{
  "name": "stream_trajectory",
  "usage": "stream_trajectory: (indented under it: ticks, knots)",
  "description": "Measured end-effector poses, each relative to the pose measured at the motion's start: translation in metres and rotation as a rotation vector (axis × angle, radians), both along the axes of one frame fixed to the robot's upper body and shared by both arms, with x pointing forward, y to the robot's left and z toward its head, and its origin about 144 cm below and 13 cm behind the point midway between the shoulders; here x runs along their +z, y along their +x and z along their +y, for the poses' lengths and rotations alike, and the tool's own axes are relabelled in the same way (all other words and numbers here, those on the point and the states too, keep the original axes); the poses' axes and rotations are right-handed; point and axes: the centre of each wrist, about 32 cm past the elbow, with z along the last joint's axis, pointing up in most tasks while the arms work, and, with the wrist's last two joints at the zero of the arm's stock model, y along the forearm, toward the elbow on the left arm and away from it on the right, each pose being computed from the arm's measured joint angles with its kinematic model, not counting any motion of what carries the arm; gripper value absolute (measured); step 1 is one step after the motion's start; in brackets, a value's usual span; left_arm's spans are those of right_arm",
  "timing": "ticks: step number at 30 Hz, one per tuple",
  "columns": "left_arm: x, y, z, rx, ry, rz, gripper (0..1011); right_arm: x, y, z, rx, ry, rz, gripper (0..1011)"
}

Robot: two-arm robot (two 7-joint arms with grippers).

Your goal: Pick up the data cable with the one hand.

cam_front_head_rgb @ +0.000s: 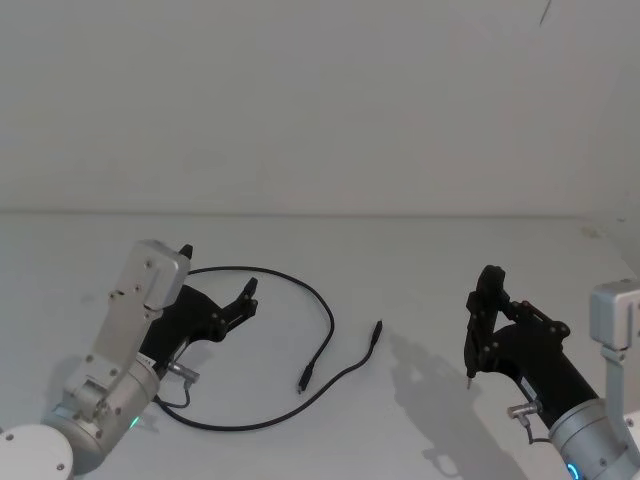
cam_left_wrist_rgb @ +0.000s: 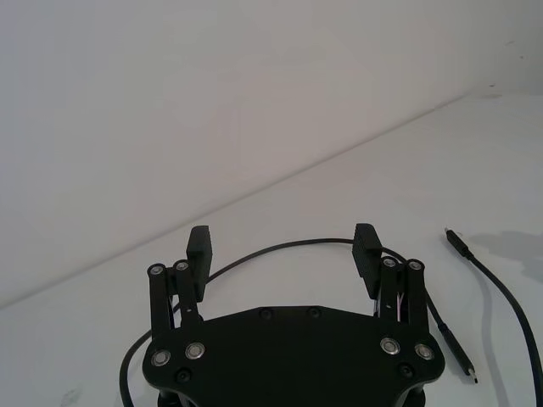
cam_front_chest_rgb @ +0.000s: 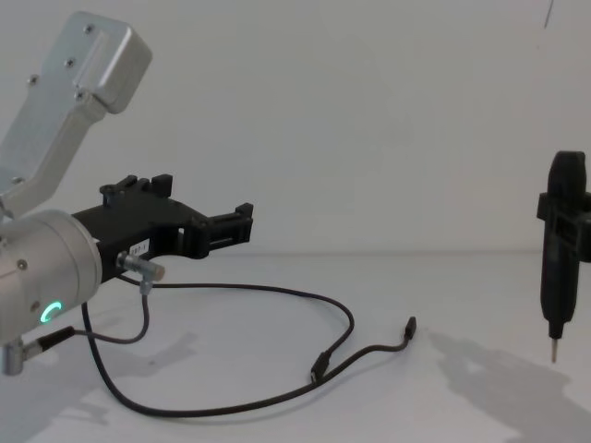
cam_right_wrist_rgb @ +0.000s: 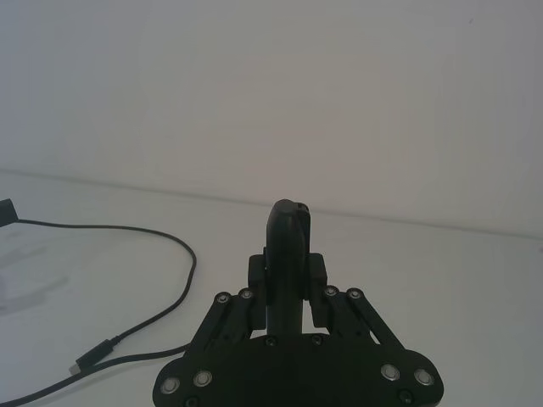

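The data cable (cam_front_head_rgb: 327, 312) lies on the white table as a long thin black loop, its two small plugs close together near the middle (cam_front_chest_rgb: 319, 369). My left gripper (cam_front_head_rgb: 218, 272), the flat black forked one on the silver wrist with a green ring, hovers open above the loop's far-left arc. In the left wrist view the cable (cam_left_wrist_rgb: 501, 288) curves across just beyond the open left gripper (cam_left_wrist_rgb: 282, 242), with nothing held. My right gripper (cam_front_head_rgb: 489, 280) stands shut and off to the right, apart from the cable (cam_right_wrist_rgb: 182, 254).
A short grey lead with a silver plug (cam_front_chest_rgb: 138, 268) hangs from my left wrist. The white table (cam_front_head_rgb: 420, 250) ends at a plain white wall behind. The right gripper (cam_front_chest_rgb: 566, 171) carries a thin metal tip pointing down.
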Motion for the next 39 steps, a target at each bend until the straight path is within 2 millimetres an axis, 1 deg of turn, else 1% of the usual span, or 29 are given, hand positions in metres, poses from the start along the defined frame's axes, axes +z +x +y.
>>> stream_trajectory:
  ticks: [30, 33, 39]
  knots:
    - [0.0, 0.0, 0.0, 0.0, -0.001, 0.001, 1001, 0.0, 0.0, 0.0, 0.0, 0.0, 0.0, 279]
    - [0.0, 0.001, -0.001, -0.002, -0.002, 0.0, 1001, 0.0, 0.0, 0.0, 0.0, 0.0, 0.0, 279]
    - [0.003, 0.007, -0.011, -0.032, -0.002, 0.006, 1001, 0.0, 0.0, 0.0, 0.0, 0.0, 0.0, 279]
